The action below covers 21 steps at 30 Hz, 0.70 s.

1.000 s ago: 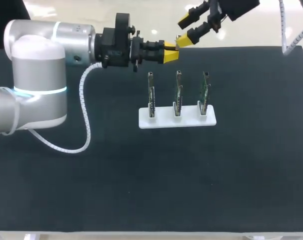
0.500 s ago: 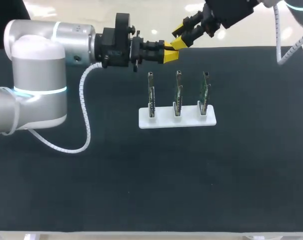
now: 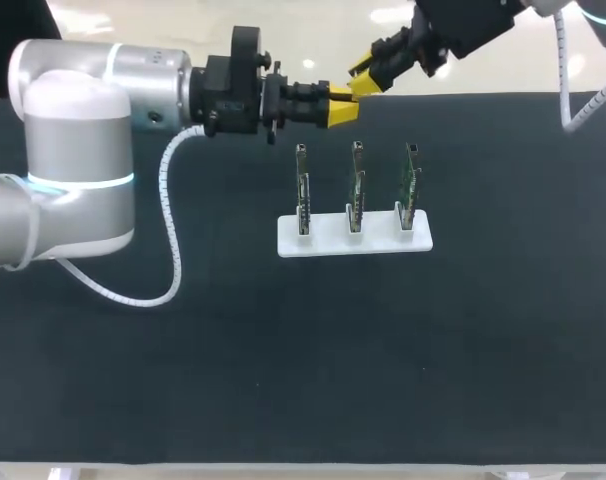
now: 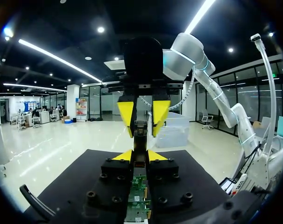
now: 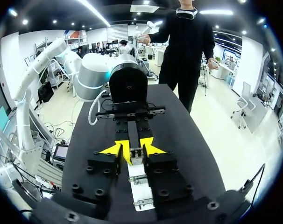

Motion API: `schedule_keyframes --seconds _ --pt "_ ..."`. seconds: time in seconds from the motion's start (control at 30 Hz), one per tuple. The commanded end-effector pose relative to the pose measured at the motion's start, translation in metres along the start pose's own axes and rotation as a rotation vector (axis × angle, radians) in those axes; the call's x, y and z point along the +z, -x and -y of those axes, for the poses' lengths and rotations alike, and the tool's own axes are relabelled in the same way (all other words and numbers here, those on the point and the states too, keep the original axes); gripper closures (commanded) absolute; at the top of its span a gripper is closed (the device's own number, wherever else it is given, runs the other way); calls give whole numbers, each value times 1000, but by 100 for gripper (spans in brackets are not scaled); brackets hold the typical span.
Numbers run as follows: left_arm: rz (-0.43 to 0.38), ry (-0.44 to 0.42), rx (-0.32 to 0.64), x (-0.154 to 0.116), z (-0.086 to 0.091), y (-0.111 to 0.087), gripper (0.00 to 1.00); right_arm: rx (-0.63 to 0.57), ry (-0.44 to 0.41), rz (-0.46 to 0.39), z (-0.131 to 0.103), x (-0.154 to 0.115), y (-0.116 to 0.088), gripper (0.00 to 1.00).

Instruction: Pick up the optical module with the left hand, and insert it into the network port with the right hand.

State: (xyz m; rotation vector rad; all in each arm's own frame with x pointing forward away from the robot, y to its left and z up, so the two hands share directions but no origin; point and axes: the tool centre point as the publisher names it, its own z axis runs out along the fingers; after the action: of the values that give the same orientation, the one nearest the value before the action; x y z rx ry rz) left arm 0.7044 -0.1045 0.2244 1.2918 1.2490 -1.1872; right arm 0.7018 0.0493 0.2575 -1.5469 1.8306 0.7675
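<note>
The optical module [image 4: 140, 140] is a small slim metal piece held level above the table's far edge. My left gripper [image 3: 338, 104] is shut on one end of it, its yellow tips [image 4: 153, 155] pressed to both sides. My right gripper [image 3: 364, 77] comes in from the far right and meets it tip to tip. In the right wrist view its fingertips [image 5: 116, 149] are closing on the module's [image 5: 136, 152] other end, but it is not shut on it yet. A white rack [image 3: 354, 241] stands below with three upright port boards [image 3: 356, 185].
The rack sits at mid table on the black mat [image 3: 303, 350], just nearer than both grippers. Its boards [image 5: 140, 186] show directly under the right gripper. My left arm's white cable [image 3: 168, 230] loops over the mat's left side.
My right gripper stayed close by the left gripper's tips, and its fingers are closing from wide open onto the module's free end. The left arm kept still.
</note>
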Motion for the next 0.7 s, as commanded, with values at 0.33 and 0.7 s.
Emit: schedule_keyframes --seconds 0.33,0.7 --pt "2 8 2 -1 0 -1 0 -8 16 -5 4 -1 0 100" --pt "-40 2 7 -16 -3 -3 0 -21 23 -9 5 -4 -7 100"
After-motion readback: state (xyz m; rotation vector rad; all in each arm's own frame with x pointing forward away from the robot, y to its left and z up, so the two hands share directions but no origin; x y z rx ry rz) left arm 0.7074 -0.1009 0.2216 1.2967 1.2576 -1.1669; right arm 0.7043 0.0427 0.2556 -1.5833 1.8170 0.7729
